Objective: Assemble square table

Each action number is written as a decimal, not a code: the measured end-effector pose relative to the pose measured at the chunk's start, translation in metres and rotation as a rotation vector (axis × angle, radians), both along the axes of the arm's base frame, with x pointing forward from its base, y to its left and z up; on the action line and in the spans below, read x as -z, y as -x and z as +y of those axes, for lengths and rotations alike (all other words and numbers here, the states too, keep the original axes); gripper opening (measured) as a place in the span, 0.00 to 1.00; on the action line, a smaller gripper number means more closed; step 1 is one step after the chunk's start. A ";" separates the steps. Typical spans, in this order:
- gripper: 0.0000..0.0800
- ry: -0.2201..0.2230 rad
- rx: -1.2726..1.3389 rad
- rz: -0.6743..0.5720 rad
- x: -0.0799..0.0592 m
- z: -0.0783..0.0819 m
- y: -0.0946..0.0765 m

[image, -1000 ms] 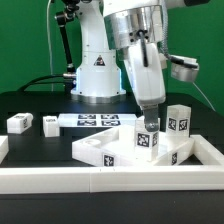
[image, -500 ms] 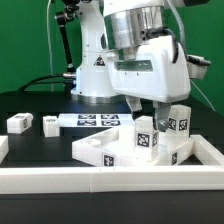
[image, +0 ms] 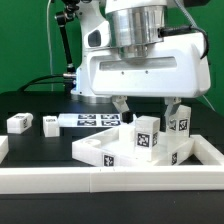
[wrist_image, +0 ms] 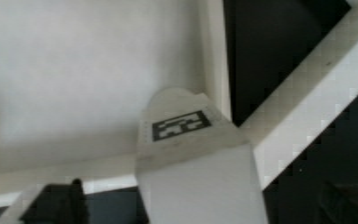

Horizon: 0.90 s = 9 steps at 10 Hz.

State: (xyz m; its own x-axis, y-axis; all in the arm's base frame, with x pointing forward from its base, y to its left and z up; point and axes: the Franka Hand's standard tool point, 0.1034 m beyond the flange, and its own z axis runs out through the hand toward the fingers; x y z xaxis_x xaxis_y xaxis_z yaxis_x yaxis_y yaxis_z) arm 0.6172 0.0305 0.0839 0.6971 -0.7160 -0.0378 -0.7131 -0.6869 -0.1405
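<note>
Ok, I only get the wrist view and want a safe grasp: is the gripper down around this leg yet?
Observer: Yes. The gripper is open, with its fingertips hanging lower than the leg's top, one on each side.
Operator: Anything close by?
Observer: A second leg stands upright just to the exterior view's right of it.
Operator: Other legs?
Observer: Two more legs sit off the tabletop, at the exterior view's left.
</note>
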 end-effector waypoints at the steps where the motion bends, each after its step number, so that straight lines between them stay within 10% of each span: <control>1: 0.81 0.008 -0.100 -0.013 0.000 -0.003 0.000; 3: 0.81 0.018 -0.202 -0.026 0.001 -0.003 0.000; 5: 0.46 0.017 -0.192 -0.024 0.001 -0.003 0.000; 9: 0.36 0.011 -0.137 -0.018 0.000 -0.003 0.000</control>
State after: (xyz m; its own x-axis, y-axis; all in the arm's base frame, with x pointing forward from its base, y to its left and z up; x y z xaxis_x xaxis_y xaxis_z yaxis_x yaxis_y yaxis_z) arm 0.6170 0.0276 0.0834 0.7889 -0.6143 -0.0170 -0.6099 -0.7792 -0.1448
